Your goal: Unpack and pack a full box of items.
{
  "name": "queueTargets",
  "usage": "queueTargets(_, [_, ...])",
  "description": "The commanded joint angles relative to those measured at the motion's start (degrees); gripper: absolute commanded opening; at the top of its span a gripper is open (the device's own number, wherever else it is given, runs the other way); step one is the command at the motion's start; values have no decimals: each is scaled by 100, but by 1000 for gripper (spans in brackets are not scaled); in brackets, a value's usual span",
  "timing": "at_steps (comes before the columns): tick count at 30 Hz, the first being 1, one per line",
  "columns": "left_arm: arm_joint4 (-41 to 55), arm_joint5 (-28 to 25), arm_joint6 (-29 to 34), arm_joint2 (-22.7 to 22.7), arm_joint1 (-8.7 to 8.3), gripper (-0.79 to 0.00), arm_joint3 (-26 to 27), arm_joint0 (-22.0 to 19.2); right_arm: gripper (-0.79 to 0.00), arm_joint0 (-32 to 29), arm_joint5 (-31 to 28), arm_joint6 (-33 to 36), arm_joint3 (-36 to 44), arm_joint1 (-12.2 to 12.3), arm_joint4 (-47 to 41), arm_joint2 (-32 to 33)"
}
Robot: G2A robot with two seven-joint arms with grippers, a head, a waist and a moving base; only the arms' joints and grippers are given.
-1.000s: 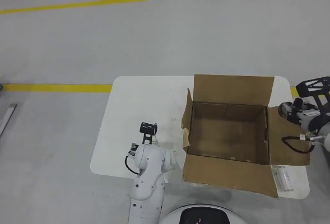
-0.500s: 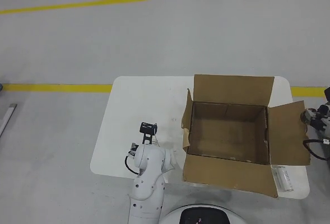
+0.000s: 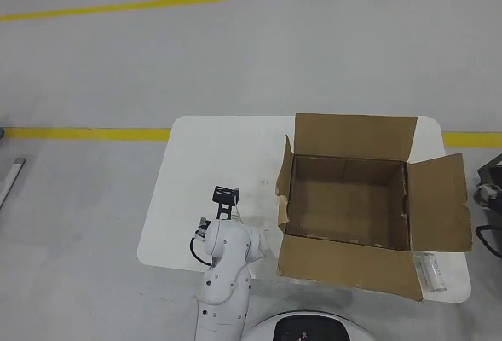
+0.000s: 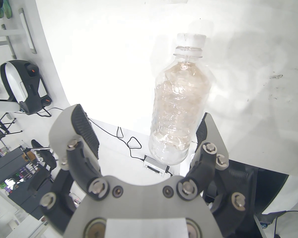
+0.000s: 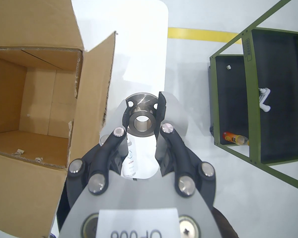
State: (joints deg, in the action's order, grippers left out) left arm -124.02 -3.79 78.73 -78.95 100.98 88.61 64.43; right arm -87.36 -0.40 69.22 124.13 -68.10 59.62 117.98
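small bottle [image 3: 429,271]: lies on the table [image 3: 199,170] at its near right corner, just outside the box's front flap.
left gripper [image 4: 142,113]: hangs low over the table, left of the box, with its jaws spread wide and gripping nothing.
clear bottle [image 4: 181,105]: lies on the table between those jaws, its base just beside one finger and its white cap pointing away from the wrist. Whether it touches the finger cannot be told.
box [image 3: 353,136]: stands on the right half of the table with its flaps folded out and its bare cardboard floor showing.
right gripper [image 5: 142,115]: clamped on a metal flange [image 5: 140,123], held past the table's right edge, between the box's right flap and the cart.
cart [image 5: 248,48]: green frame with black trays, on the floor past the table's right edge. An orange-capped bottle [image 5: 234,138] and a white piece [image 5: 264,99] lie in it.
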Motion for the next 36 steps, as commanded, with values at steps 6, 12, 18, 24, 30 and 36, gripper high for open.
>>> queueTargets(6, [0,0,0,0,0,0,0,0,-785,-242,27,-110,-471,15,197,-167])
queueTargets(12, [0,0,0,0,0,0,0,0,-785,-400,-38,-209,-1006,26,360,-407])
queueTargets(18, [0,0,0,0,0,0,0,0,-785,-368,-142,-292,-1569,40,477,-716])
queueTargets(24, [0,0,0,0,0,0,0,0,-785,-277,-253,-236,-1865,60,568,-998])
queueTargets(30, [0,0,0,0,0,0,0,0,-785,-237,-287,-244,-2028,73,650,-1215])
queueTargets(36, [0,0,0,0,0,0,0,0,-785,-217,-298,-292,-2187,89,682,-1313])
